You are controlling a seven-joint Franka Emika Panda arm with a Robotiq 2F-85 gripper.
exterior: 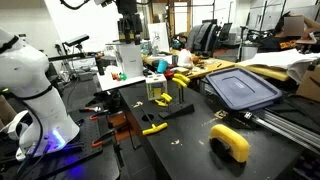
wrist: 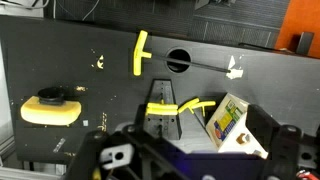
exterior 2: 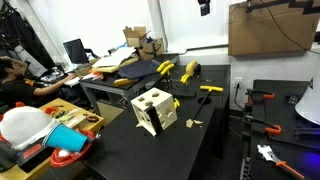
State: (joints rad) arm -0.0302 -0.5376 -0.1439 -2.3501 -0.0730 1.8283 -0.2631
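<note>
Black workbench point(exterior: 190, 140), cluttered lab. My gripper point(exterior: 127, 10) hangs high, off to one side of a pale wooden box with round holes point(exterior 2: 152, 112), at four o'clock in wrist view. Finger spread: I cannot tell.

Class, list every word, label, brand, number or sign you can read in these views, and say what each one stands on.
No text reads clearly in any view.
Colourful panel on the side of the wooden box: it carries small coloured marks, too blurred in the wrist view to tell whether they are print.
</note>
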